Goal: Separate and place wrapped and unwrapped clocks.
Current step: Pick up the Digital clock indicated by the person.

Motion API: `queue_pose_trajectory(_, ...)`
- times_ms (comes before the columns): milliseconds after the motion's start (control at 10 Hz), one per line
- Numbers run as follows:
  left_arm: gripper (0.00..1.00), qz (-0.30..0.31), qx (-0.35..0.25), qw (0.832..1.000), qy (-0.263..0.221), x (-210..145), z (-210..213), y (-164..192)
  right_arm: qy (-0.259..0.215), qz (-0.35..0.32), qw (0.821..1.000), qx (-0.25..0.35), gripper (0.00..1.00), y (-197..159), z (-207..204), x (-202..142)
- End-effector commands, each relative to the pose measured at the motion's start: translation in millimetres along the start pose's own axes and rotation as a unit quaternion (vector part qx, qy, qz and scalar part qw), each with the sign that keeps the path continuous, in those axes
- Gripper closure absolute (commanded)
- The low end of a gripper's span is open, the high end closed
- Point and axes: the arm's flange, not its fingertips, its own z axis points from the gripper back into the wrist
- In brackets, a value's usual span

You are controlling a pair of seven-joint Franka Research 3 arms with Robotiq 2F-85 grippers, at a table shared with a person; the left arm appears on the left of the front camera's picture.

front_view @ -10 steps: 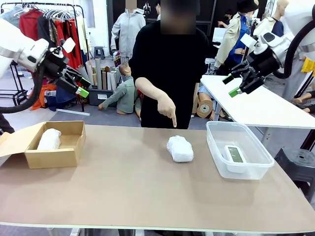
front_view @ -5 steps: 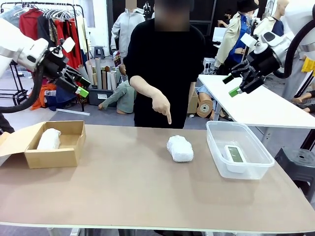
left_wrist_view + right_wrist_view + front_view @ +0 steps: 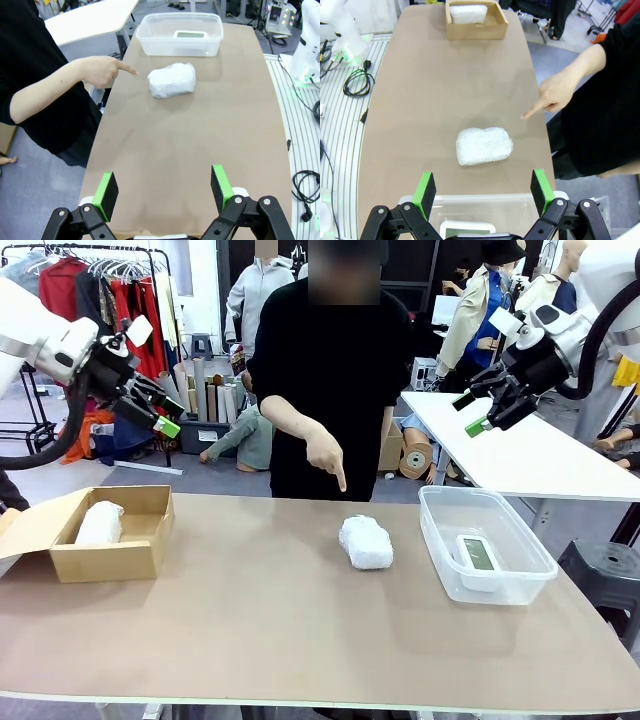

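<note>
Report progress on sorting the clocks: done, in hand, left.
Done: one wrapped bundle lies in the cardboard box, and the bare clock sits in the clear tub. In hand: nothing; the left gripper and right gripper hang open above the table while the person's hand points at the second wrapped bundle. Left: that bundle, loose on the table, probably goes in the box.

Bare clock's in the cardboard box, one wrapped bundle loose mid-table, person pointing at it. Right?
No: the bare clock lies in the clear tub, as the front view shows. The wrapped bundle is loose mid-table, the person's hand pointing at it.
</note>
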Motion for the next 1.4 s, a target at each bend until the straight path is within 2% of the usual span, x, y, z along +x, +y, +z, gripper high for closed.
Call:
queue_pose_trajectory(0, 0.04, -0.008, 0.001, 1.000, 0.000, 1.2, 1.9, -1.5, 0.000, 0.001, 1.000, 0.000, 0.00, 0.0, 0.9, 1.1)
queue_pose_trajectory(200, 0.04, 0.000, -0.005, 1.000, 0.005, 5.9, -5.7, -1.2, 0.000, 0.001, 1.000, 0.000, 0.00, 0.0, 0.9, 1.1)
queue_pose_trajectory(700, 0.04, -0.030, -0.047, 0.995, 0.077, 80.4, -26.6, -49.6, 0.000, 0.001, 1.000, 0.000, 0.00, 0.0, 0.9, 1.1)
queue_pose_trajectory(900, 0.04, 0.015, -0.042, 0.988, 0.150, 118.9, -44.0, -70.7, 0.000, 0.001, 1.000, 0.000, 0.00, 0.0, 0.9, 1.1)
queue_pose_trajectory(1100, 0.04, 0.039, 0.006, 0.979, 0.200, 143.3, -80.3, -89.7, 0.000, 0.001, 1.000, 0.000, 0.00, 0.0, 0.9, 1.1)
queue_pose_trajectory(1200, 0.04, 0.054, 0.040, 0.975, 0.213, 154.8, -103.4, -103.5, 0.000, 0.001, 1.000, 0.000, 0.00, 0.0, 0.9, 1.1)
queue_pose_trajectory(1300, 0.04, 0.071, 0.057, 0.975, 0.203, 162.5, -121.7, -108.3, 0.000, 0.001, 1.000, 0.000, 0.00, 0.0, 0.9, 1.1)
